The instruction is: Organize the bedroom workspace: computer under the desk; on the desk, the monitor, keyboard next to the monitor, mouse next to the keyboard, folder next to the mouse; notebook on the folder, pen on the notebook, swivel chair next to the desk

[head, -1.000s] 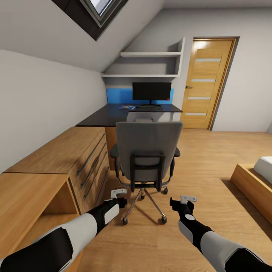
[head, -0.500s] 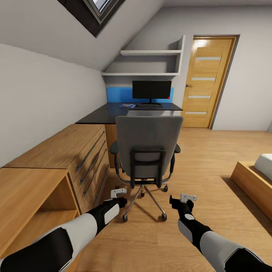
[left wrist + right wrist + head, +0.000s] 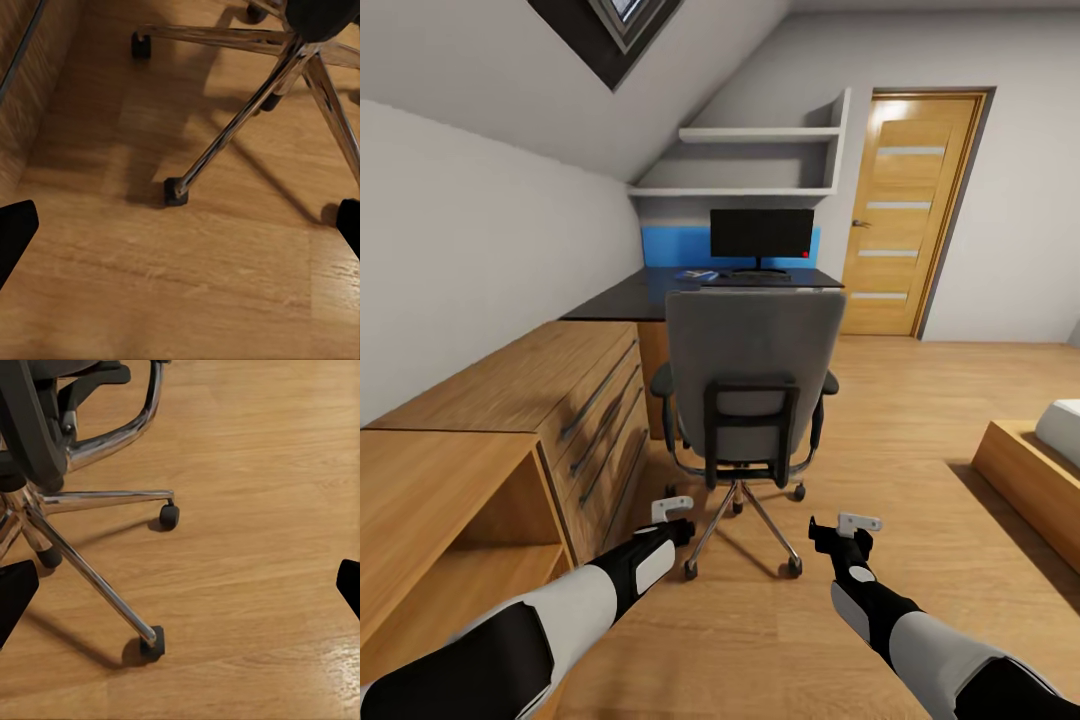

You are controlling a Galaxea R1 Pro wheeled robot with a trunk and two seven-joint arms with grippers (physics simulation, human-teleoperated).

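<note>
Swivel chair (image 3: pixel 748 385) stands near, its back to the robot, short of the far tabletop (image 3: pixel 660 292). On castors it should roll easily but may spin; push the stiff backrest. Left pincer (image 3: pixel 673 507) and right pincer (image 3: pixel 857 522) gape wide, empty.

You face grey sloped walls (image 3: pixel 480 210), a skylight (image 3: pixel 615 25), white shelves (image 3: pixel 760 135), an oak door (image 3: pixel 905 215), an oak floor (image 3: pixel 920 400) and oak drawers (image 3: pixel 550 395) on your left.
</note>
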